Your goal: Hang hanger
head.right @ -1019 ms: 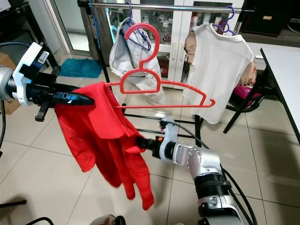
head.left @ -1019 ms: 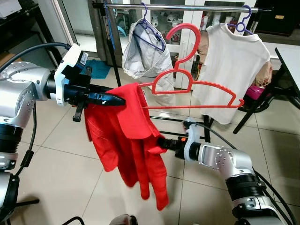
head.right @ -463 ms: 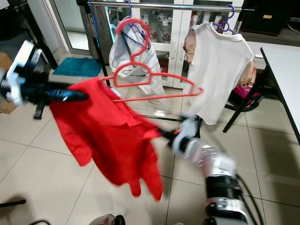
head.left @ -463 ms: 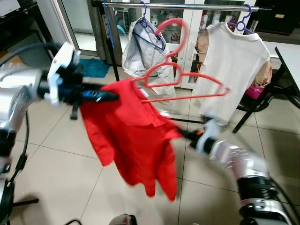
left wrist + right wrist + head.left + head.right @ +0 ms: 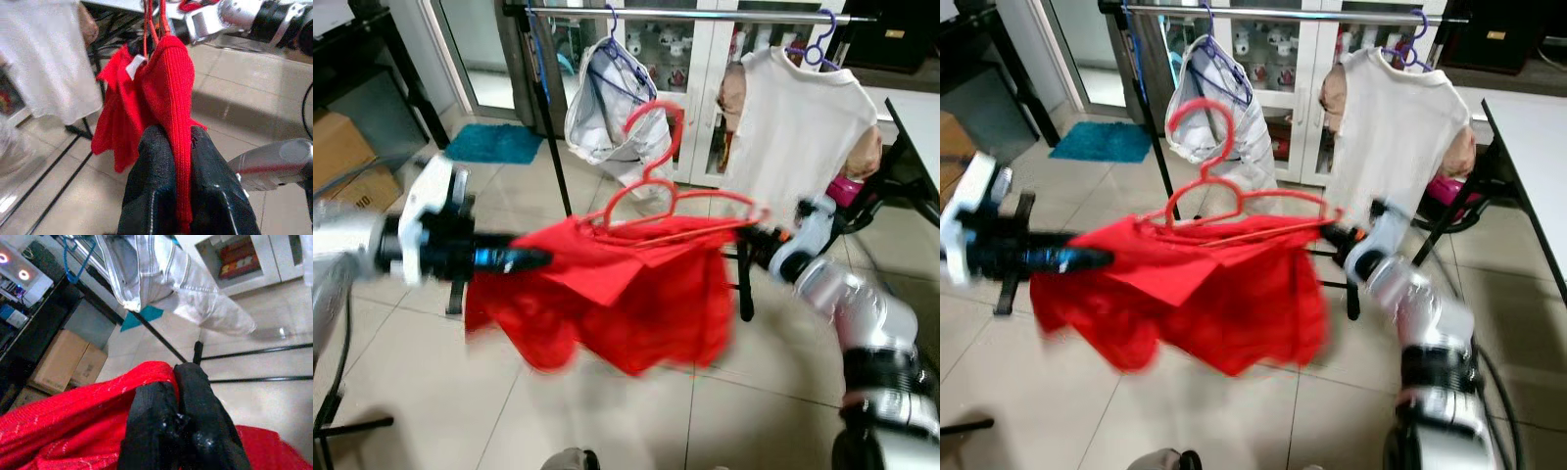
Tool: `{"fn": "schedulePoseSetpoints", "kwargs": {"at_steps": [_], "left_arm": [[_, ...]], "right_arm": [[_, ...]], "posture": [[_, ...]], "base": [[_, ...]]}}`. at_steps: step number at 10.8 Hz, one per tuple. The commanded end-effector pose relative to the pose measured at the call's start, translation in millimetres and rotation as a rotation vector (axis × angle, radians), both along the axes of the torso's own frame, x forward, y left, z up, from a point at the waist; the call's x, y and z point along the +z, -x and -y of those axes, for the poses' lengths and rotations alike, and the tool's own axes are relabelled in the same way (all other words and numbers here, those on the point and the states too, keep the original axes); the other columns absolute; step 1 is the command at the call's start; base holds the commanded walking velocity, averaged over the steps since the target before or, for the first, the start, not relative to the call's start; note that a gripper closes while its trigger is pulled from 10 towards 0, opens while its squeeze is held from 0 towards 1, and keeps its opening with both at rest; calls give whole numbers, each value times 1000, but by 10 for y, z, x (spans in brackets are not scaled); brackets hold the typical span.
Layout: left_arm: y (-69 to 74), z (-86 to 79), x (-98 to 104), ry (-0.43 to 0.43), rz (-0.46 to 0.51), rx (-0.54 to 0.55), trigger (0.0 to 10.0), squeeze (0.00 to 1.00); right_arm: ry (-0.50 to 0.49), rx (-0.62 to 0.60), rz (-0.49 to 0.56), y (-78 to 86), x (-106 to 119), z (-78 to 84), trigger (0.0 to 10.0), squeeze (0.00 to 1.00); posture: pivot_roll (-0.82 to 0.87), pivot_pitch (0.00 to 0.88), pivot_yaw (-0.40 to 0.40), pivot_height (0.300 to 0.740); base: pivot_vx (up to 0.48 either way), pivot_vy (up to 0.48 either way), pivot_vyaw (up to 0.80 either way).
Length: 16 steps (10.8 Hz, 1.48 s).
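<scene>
The garment [image 5: 607, 304] hangs with the hanger [image 5: 651, 191] only partly in it, stretched between the left gripper [image 5: 533, 259] on the left and the right gripper [image 5: 756, 238] on the right. Behind them stands the clothes rail [image 5: 705, 15] carrying two hung garments; a table [image 5: 920, 127] lies far right.

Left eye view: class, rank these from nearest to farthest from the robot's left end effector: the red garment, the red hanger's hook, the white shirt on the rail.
1. Red garment: pinched in the left end effector.
2. Red hanger's hook: above the garment, towards the rail.
3. White shirt: hanging at the rail's right end, farthest.
</scene>
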<state>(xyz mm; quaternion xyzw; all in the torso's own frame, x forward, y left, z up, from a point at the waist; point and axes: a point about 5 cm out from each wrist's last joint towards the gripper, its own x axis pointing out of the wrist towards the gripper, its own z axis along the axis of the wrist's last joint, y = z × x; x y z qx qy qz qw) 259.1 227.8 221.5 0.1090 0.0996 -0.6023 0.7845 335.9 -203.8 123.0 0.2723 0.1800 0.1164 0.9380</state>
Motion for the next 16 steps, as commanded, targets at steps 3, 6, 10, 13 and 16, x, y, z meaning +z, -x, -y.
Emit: {"fn": "schedulePoseSetpoints", "kwargs": {"at_steps": [3,6,10,13,16], "left_arm": [[152,-411,163,-92,138,221,0,0],[334,-535,34,-146,88,244,0,0],[239,-684,-83,-347,248,399,0,0],[94,-551,-187,-397,375,436,0,0],[8,-528,-527,-508,313,476,0,0]], "right_arm": [[177,-393,-26,86,63,880,0,0],[249,-432,9,26,186,1028,0,0],[291,-401,86,-79,388,1019,0,0],[290,-355,127,-110,463,918,0,0],[308,-217,233,-112,692,621,0,0]], "posture": [[-86,0,69,740],[-79,0,71,740],[-80,0,73,740],[-87,0,76,740],[-98,0,73,740]], "base": [[0,0,0],[0,0,0],[0,0,0],[0,0,0],[0,0,0]]}}
